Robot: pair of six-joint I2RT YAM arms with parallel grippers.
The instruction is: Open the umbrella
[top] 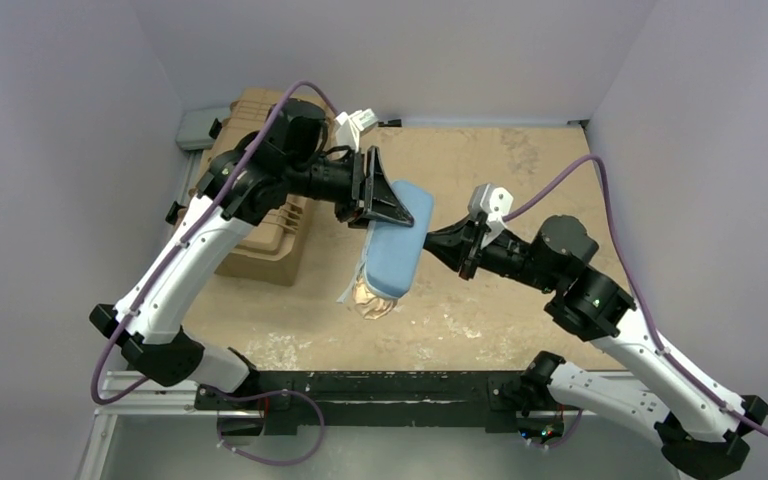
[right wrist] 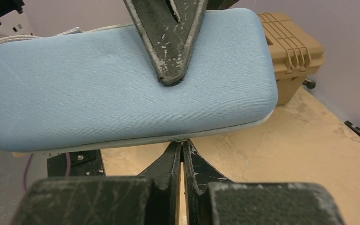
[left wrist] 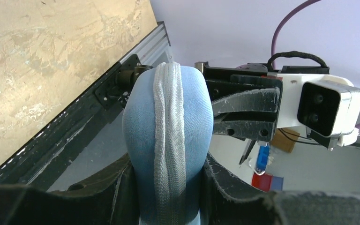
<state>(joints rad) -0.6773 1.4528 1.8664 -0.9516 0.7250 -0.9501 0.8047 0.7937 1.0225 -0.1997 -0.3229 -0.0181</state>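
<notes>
Top view: left claw (top: 392, 205) clamped across blue sleeve (top: 400, 255), lifted off desk (top: 520, 170). Umbrella (top: 372, 303) seen here: beige end poking from sleeve end below left claw. Tan case (top: 260, 235) behind left claw. Right wrist view: right claw (right wrist: 183, 145) closed tight, tips touching sleeve's grey seam. Left wrist view: seam runs straight between own fingers.

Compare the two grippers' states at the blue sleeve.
Left gripper clamps the light-blue sleeve, jaws apart on its broad faces; right gripper has jaws shut. Left holds nearer the end away from the umbrella's beige end; right's tips meet the sleeve's seam edge. Both meet at the same sleeve.
</notes>
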